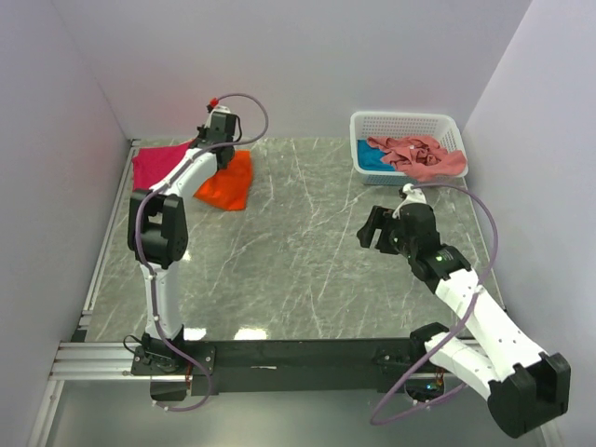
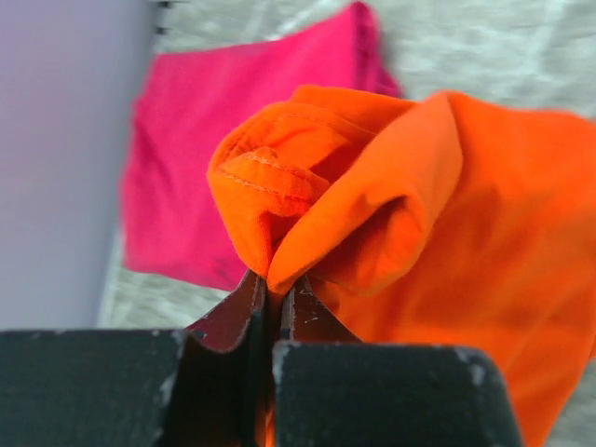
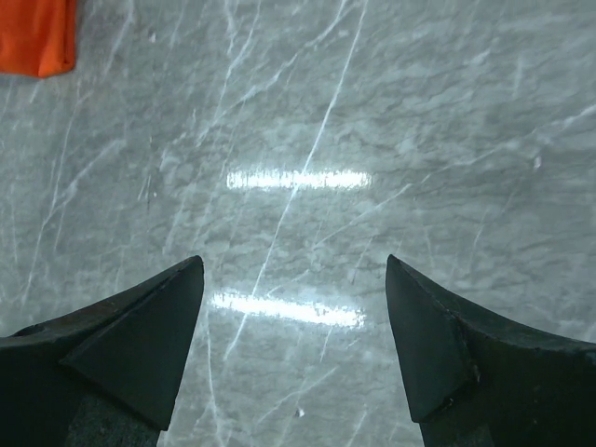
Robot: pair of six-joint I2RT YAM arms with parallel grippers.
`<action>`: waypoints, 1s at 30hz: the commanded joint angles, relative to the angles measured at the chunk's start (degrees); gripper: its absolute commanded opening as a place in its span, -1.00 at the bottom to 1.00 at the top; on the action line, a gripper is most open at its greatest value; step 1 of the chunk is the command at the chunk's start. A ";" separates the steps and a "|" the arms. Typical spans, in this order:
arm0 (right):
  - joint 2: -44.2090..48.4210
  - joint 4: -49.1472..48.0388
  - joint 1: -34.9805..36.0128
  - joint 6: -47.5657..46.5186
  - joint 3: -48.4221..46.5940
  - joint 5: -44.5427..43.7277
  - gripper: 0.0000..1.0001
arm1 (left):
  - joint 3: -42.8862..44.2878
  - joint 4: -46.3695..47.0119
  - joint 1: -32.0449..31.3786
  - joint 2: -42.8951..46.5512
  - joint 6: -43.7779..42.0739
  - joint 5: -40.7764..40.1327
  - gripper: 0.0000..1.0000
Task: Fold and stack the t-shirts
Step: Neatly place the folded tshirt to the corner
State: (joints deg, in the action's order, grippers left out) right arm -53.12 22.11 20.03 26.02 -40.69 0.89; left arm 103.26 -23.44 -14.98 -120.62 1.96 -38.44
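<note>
The bright orange t-shirt (image 1: pixel 229 182) hangs bunched from my left gripper at the back left, partly lapping the magenta-red t-shirt (image 1: pixel 156 166) beside the left wall. My left gripper (image 1: pixel 220 142) is shut on a bunched edge of the orange t-shirt (image 2: pixel 372 214) and lifts it; the magenta-red t-shirt (image 2: pixel 233 168) lies flat behind. The salmon-pink t-shirt (image 1: pixel 419 155) lies crumpled in the white basket (image 1: pixel 402 121) over the teal-blue one (image 1: pixel 372 158). My right gripper (image 1: pixel 371 229) is open and empty above the bare table (image 3: pixel 307 168); a corner of the orange shirt (image 3: pixel 37 37) shows far off.
The basket stands at the back right corner. White walls close the left, back and right sides. A metal rail (image 1: pixel 102 354) runs along the near edge by the arm bases.
</note>
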 commanded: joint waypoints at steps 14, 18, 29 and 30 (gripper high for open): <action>4.07 0.22 -0.26 -3.08 1.31 -6.86 0.71 | 16.95 1.30 3.90 2.49 -11.19 -1.56 -0.99; 5.57 0.22 -0.26 -3.26 1.31 -6.86 0.71 | 18.81 0.07 6.28 1.88 -9.44 0.03 -0.99; 4.52 3.47 -0.26 -2.64 -1.32 -10.99 0.71 | 16.87 -4.58 17.70 -6.63 0.56 9.52 -0.96; 4.35 3.82 -0.26 -2.64 -2.02 -10.64 0.71 | 19.67 -5.55 19.53 -9.35 3.20 9.00 -0.92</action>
State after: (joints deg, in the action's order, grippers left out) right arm -48.40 24.97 19.99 23.51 -39.90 -7.66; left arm 119.02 -26.06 1.67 -124.36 -1.32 -31.27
